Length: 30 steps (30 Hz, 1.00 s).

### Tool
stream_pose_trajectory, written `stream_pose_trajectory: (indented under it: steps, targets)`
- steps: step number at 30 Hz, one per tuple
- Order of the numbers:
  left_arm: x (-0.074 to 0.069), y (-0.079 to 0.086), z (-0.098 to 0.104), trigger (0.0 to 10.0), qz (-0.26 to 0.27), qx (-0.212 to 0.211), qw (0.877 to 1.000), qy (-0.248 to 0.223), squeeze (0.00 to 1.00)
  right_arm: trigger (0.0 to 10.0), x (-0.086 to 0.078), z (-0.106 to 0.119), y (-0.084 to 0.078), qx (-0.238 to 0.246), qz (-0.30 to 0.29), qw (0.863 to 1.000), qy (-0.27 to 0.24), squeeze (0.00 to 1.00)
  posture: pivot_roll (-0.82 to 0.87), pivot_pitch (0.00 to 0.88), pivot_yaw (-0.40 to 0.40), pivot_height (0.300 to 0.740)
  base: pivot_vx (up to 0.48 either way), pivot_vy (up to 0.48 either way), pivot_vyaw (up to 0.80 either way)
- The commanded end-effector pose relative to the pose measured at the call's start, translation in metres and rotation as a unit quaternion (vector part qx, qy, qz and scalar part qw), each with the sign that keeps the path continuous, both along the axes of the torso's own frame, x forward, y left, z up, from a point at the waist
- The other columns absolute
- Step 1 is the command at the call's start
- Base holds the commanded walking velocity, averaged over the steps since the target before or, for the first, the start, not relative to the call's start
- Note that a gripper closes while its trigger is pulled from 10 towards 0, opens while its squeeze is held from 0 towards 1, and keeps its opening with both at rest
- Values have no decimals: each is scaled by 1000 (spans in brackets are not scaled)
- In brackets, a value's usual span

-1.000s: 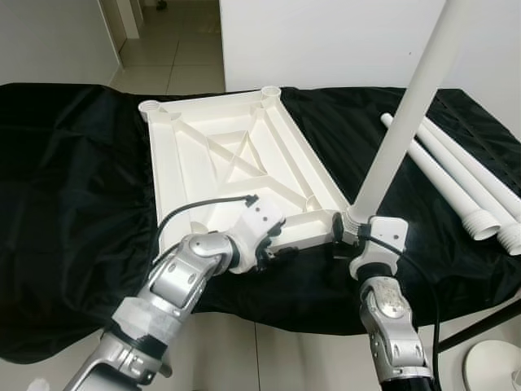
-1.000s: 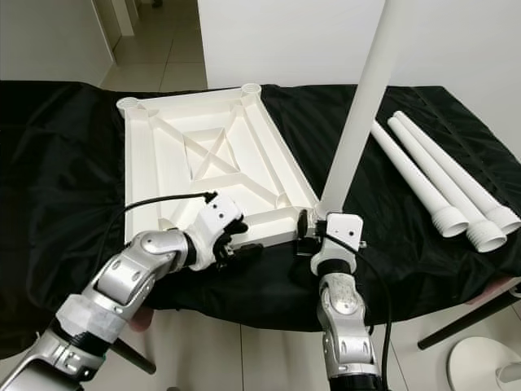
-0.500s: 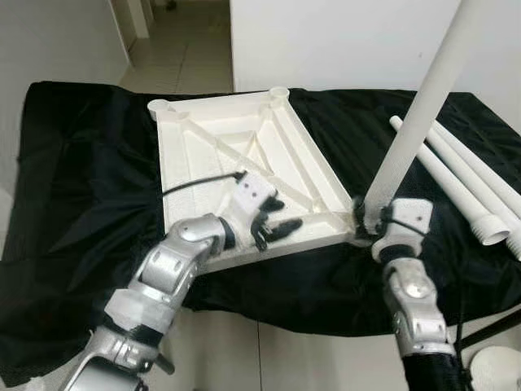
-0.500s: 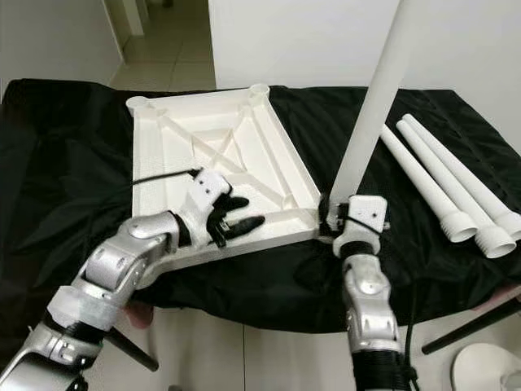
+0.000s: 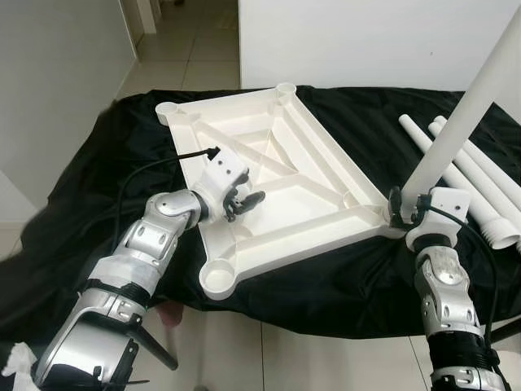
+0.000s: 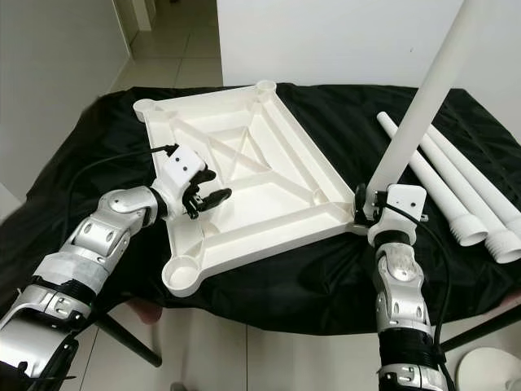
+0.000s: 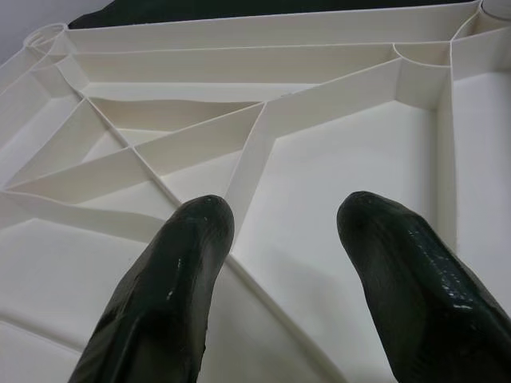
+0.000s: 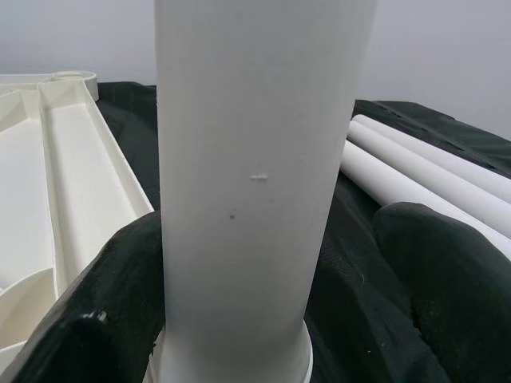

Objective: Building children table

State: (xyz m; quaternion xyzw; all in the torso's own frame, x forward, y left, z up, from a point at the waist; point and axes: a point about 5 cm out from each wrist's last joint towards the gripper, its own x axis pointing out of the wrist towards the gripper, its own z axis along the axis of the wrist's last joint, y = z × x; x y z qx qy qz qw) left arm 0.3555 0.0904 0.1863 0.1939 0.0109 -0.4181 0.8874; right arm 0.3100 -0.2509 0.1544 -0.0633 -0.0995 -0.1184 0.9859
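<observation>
No text, label, brand, number or sign can be read on anything in these views.

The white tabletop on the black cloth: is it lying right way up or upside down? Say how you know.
Upside down. The tabletop shows its ribbed underside and round corner sockets, and a table leg stands up from its near right corner.

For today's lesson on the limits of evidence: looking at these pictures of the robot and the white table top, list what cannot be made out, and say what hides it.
- Upright leg: top end cut off by the eye views' upper edge.
- Its joint with the tabletop corner socket: hidden by the right gripper.
- Loose legs: how many, unclear; cut by the right edge.
- Right gripper's grip: right wrist view shows a gap beside one finger.
</observation>
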Motion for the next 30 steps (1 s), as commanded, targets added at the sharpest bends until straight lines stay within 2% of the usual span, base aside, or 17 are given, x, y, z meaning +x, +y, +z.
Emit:
stream_pose_trajectory:
  steps: [1, 4, 5, 7, 13, 15, 20, 25, 30]
  targets:
    - [2, 4, -2, 10000, 0, 17, 1000, -2, 0, 10000, -3, -2, -10, 6, -20, 1000, 1, 0, -39, 69, 44, 740, 0, 0, 0]
    - [2, 8, -2, 10000, -20, 28, 999, -16, 0, 10000, -3, -4, -1, 19, 13, 1000, 0, 0, -37, 72, 47, 740, 0, 0, 0]
    - [2, 9, -2, 10000, -30, 35, 999, -30, 0, 10000, -3, -4, 6, 24, 36, 999, -3, 0, -37, 72, 48, 740, 0, 0, 0]
    - [0, 13, -6, 10000, -62, 49, 997, -23, 0, 10000, -5, -6, 22, 33, 76, 997, -5, 0, -33, 73, 46, 740, 0, 0, 0]
    - [-3, 20, -14, 10000, -88, 77, 993, -11, 0, 10000, -9, -10, 38, 48, 107, 993, -4, 0, -30, 75, 44, 740, 0, 0, 0]
    - [-5, 26, -19, 10000, -98, 113, 988, -24, 0, 10000, -13, -12, 49, 56, 129, 990, -5, 0, -30, 76, 43, 740, 0, 0, 0]
    - [0, 36, -23, 10000, -78, 136, 987, -31, 0, 10000, -16, -13, 56, 57, 143, 988, -4, 0, -36, 73, 40, 740, 0, 0, 0]
    - [4, 44, -21, 10000, -56, 126, 990, -35, 0, 10000, -18, -12, 53, 58, 144, 988, -4, 0, -41, 68, 36, 740, 0, 0, 0]
    - [2, 51, -24, 10000, -53, 121, 991, -31, 0, 10000, -24, -6, 57, 100, 178, 978, -30, 0, -39, 66, 30, 740, 0, 0, 0]
